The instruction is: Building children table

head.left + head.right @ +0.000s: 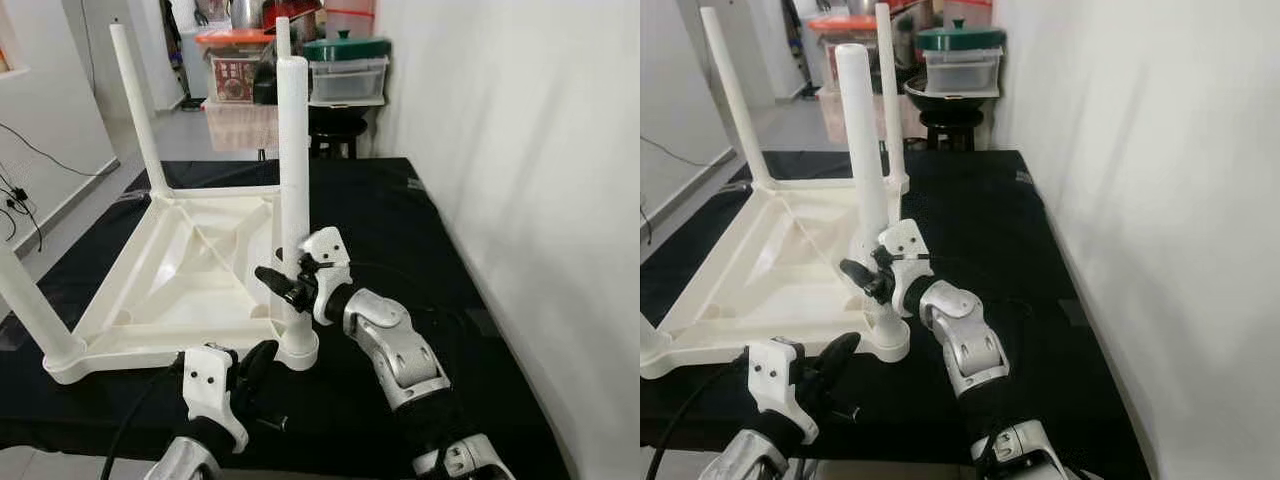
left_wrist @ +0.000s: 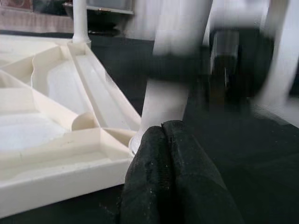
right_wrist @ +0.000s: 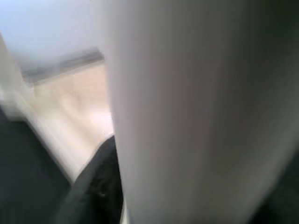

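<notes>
White plastic table (image 1: 190,270) lies upside down on the black cloth (image 1: 400,230). My right gripper (image 1: 290,285) pinches the near right leg (image 1: 293,150); I should keep it straight while seating it. My left gripper (image 1: 262,362), fingers pressed together, sits near the leg's foot.

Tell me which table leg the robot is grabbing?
Find the white table lying upside down on the black cloth. Its legs stick up at the corners. It's the near leg closest to the wall, with the right gripper clamped around it.
</notes>
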`<state>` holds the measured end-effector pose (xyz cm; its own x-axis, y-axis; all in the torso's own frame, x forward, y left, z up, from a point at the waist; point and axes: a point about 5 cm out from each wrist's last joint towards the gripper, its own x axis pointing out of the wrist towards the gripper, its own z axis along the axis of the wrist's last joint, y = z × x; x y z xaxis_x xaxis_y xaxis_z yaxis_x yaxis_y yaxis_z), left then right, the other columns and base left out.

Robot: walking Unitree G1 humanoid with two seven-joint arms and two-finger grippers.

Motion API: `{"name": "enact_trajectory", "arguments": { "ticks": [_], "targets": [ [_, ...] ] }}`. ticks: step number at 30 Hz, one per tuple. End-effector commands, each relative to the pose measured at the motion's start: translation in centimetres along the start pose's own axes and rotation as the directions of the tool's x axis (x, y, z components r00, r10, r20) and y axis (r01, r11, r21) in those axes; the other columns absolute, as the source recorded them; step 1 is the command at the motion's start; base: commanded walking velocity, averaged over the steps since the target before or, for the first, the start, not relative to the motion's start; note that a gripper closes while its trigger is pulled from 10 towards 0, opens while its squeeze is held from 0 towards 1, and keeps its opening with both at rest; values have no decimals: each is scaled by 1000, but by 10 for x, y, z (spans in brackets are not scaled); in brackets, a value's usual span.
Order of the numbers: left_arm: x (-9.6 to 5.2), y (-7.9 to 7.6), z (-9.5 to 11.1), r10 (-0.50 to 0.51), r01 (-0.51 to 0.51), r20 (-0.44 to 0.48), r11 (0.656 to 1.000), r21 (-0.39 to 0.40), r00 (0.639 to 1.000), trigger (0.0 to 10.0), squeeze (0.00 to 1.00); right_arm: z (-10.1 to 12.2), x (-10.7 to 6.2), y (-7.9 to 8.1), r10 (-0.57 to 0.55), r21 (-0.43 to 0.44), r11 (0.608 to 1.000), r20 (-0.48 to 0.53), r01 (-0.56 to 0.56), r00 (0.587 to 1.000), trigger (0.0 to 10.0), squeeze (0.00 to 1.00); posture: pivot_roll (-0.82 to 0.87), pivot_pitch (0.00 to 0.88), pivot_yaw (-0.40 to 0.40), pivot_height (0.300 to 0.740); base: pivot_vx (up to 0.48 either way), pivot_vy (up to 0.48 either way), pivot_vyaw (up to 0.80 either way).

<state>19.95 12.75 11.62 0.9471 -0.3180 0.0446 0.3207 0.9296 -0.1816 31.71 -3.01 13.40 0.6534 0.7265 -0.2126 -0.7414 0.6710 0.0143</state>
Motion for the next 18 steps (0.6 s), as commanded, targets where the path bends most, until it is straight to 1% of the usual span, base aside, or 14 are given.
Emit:
{"name": "enact_trajectory", "arguments": {
  "ticks": [1, 2, 4, 5, 6, 7, 8, 9, 10, 11, 14, 15, 17, 18],
  "targets": [
    [1, 1, 0, 4, -4, -3, 1000, 23, 1000, 10000, 0, 2, 4, 6, 80, 20, 997, -5, -80, 997, 10000, 1000, 46, 0, -30, 740, 0, 0, 0],
    [1, 1, 0, 4, -4, -3, 1000, 23, 1000, 10000, 0, 2, 4, 6, 80, 20, 997, -5, -80, 997, 10000, 1000, 46, 0, -30, 740, 0, 0, 0],
    [2, 1, -1, 1, -1, -5, 1000, 21, 1000, 10000, 0, 24, 5, 1, 205, 24, 977, 127, -210, 970, 10000, 1000, 45, 0, -31, 740, 0, 0, 0],
    [2, 1, -1, 1, -1, -5, 1000, 21, 1000, 10000, 0, 24, 5, 1, 205, 24, 977, 127, -210, 970, 10000, 1000, 45, 0, -31, 740, 0, 0, 0],
    [2, 1, -2, -1, 1, -5, 1000, 20, 1000, 10000, 0, 34, 4, -6, 267, -6, 963, 180, -270, 947, 10000, 682, 47, 0, -32, 740, 0, 0, 0],
    [2, 0, -2, -2, 2, -5, 1000, 19, 1000, 10000, 0, 39, 3, -12, 308, -26, 951, 202, -310, 930, 10000, 267, 46, 0, -33, 740, 0, 0, 0],
    [3, 0, -2, -3, 3, -5, 1000, 18, 1000, 10000, 0, 41, 2, -18, 333, -41, 943, 202, -332, 921, 10000, 0, 46, 0, -33, 740, 0, 0, 0],
    [3, 0, -2, -3, 3, -5, 1000, 18, 1000, 10000, 0, 41, 2, -18, 333, -41, 943, 202, -332, 921, 10000, 0, 46, 0, -33, 740, 0, 0, 0],
    [3, 0, -3, -4, 4, -4, 1000, 17, 1000, 10000, 0, 34, 3, -27, 373, -51, 928, 154, -370, 915, 10000, 0, 53, 0, -38, 740, 0, 0, 0],
    [3, 0, -3, -4, 4, -4, 1000, 17, 1000, 10000, 0, 34, 3, -27, 373, -51, 928, 154, -370, 915, 10000, 0, 53, 0, -38, 740, 0, 0, 0],
    [4, 0, -3, -5, 5, -4, 1000, 18, 1000, 10000, 0, 26, 5, -34, 360, -55, 933, 102, -356, 927, 10000, 0, 59, 0, -40, 740, 0, 0, 0],
    [4, 0, -3, -5, 5, -4, 1000, 18, 1000, 10000, 0, 26, 5, -34, 360, -55, 933, 102, -356, 927, 10000, 0, 59, 0, -40, 740, 0, 0, 0],
    [4, 1, -4, -3, 3, -4, 1000, 20, 1000, 10000, 0, 22, 6, -38, 376, -61, 926, 70, -372, 924, 10000, 0, 66, 0, -40, 740, 0, 0, 0],
    [4, 1, -4, -2, 2, -5, 1000, 21, 1000, 10000, 0, 23, 5, -38, 405, -55, 914, 71, -402, 911, 9529, 0, 65, 0, -39, 740, 0, 0, 0]
  ]
}}
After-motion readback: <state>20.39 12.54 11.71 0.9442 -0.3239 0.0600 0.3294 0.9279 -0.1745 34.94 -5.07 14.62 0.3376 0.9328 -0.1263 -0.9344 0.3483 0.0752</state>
